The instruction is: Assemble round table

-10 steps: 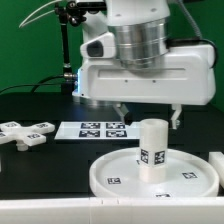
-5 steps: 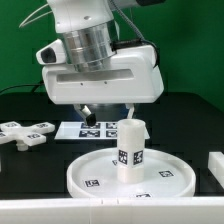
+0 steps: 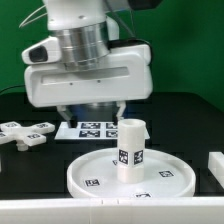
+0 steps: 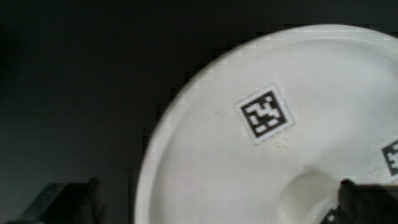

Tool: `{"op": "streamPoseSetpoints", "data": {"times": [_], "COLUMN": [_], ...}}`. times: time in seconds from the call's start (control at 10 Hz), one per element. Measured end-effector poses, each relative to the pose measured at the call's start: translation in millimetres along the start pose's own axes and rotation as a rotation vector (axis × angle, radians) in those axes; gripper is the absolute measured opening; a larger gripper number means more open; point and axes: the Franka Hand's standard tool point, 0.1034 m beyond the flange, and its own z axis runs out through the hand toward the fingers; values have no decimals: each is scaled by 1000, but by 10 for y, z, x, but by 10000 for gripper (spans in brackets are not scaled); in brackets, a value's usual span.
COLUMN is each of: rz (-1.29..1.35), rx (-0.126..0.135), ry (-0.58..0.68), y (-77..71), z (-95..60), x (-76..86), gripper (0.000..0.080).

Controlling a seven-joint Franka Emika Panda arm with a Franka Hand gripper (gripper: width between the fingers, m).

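The round disc lies flat near the table's front, and the short cylinder leg stands upright in its middle. The cross-shaped foot lies apart at the exterior view's left. My gripper hangs open and empty just behind the disc, to the leg's left in the exterior view and about level with its top. In the wrist view the disc fills only the right part of the frame. My gripper straddles the disc's edge, and both dark fingertips are bare.
The marker board lies on the black table behind the disc, under my gripper. A plain white block sits at the exterior view's right edge.
My gripper has moved steadily toward the exterior view's left, from above the leg to behind and beside it. The disc with the leg has shifted a little left. The foot has not moved.
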Motion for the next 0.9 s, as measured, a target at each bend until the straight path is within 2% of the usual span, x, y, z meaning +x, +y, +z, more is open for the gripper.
{"op": "streamPoseSetpoints", "data": {"times": [0.3,0.4,0.5,0.6,0.8,0.9], "rz": [10,-39,-147,-306,-458,-442], "rx": [-1,-17,-44,-63,-83,-80], "ry": [-2,9,35,43,38,37], "y": [-2,-16,-66,-2,138,124], "z": [15,23,52,87,87,93], "x": [-4,22,71,44,19,17], "gripper": [649,649,649,649,649,649]}}
